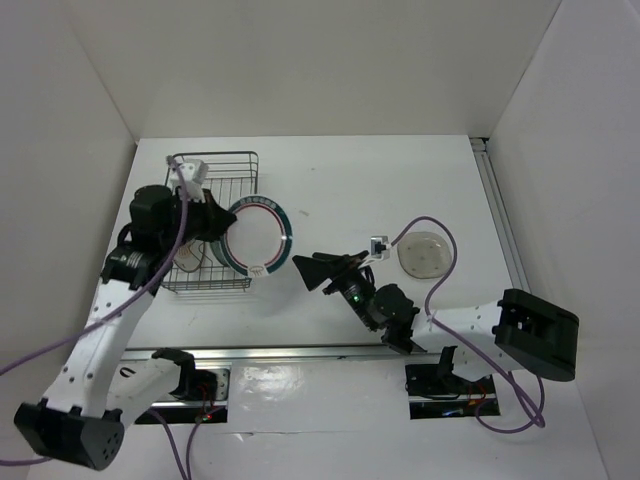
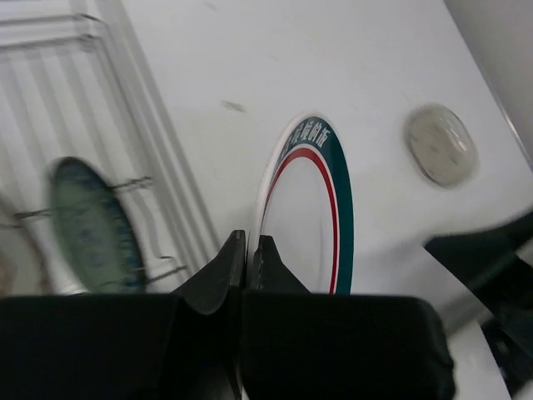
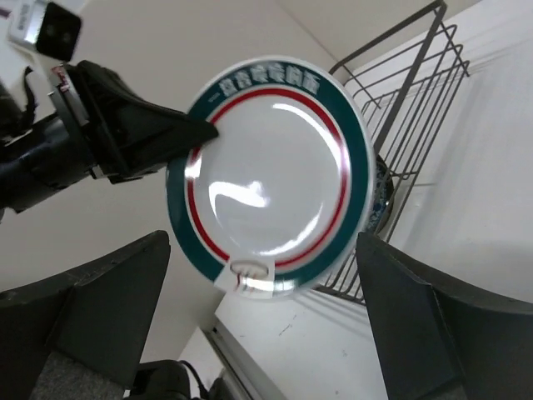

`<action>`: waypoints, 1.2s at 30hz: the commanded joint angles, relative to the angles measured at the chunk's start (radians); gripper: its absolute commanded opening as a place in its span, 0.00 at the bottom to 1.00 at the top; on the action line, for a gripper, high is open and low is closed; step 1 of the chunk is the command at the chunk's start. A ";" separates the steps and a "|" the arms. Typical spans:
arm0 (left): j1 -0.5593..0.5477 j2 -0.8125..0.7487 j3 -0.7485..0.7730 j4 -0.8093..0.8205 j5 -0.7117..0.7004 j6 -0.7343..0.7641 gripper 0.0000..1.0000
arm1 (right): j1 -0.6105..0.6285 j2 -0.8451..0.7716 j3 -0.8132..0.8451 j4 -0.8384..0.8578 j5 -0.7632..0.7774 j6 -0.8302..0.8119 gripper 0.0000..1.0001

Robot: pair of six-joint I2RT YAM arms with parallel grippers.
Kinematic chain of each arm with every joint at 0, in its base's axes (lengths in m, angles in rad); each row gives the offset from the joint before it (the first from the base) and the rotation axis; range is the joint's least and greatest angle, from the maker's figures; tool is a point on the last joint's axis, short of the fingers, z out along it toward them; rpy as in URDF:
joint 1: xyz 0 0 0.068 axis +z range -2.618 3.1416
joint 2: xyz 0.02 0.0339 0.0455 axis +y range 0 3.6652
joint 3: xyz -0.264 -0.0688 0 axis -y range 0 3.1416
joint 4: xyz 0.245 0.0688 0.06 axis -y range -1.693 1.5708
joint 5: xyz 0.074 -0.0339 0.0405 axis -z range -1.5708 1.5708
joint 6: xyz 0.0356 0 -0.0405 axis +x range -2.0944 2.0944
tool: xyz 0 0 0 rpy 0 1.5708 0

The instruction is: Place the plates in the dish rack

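Plate [image 1: 258,236], white with a dark green outer band, a red inner ring and pale lettering on the green, is held at a slant at the right edge of the dish rack [image 1: 215,170]. The left fingers [image 2: 223,271] pinch its rim. The right fingers [image 3: 100,308] stand spread wide, empty, facing the plate.

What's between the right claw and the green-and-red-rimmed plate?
Only bare white table, in the top view, between the black right gripper and the round white green-and-red-rimmed plate.
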 commanded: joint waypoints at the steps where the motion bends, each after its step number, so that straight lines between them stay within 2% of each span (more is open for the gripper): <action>1: 0.006 -0.136 0.063 0.009 -0.445 -0.004 0.00 | -0.016 0.011 0.032 -0.056 -0.037 -0.022 1.00; 2: 0.006 -0.170 0.072 -0.001 -0.579 -0.015 0.00 | -0.016 0.011 0.019 -0.069 -0.046 -0.009 1.00; 5: 0.006 -0.183 0.116 -0.034 -0.790 -0.027 0.00 | -0.042 0.011 -0.004 -0.069 -0.080 0.002 1.00; 6: 0.006 -0.183 0.127 -0.034 -0.923 -0.017 0.00 | -0.053 0.011 -0.016 -0.069 -0.089 0.016 1.00; 9: 0.006 -0.131 0.155 -0.034 -1.081 0.048 0.00 | -0.064 0.011 -0.027 -0.069 -0.118 0.037 1.00; 14: 0.006 -0.019 0.158 0.008 -1.051 0.157 0.00 | -0.096 0.011 -0.036 -0.099 -0.184 0.037 1.00; 18: 0.015 -0.018 0.079 0.096 -1.062 0.224 0.00 | -0.116 0.002 -0.047 -0.119 -0.236 0.047 1.00; 25: 0.015 -0.126 -0.053 0.246 -1.084 0.339 0.00 | -0.147 -0.020 -0.034 -0.171 -0.306 0.036 1.00; 30: 0.015 -0.152 -0.112 0.288 -0.996 0.327 0.00 | -0.165 -0.061 -0.057 -0.181 -0.318 0.036 1.00; 36: 0.015 -0.086 -0.101 0.277 -0.924 0.294 0.00 | -0.174 -0.090 -0.091 -0.159 -0.318 0.054 1.00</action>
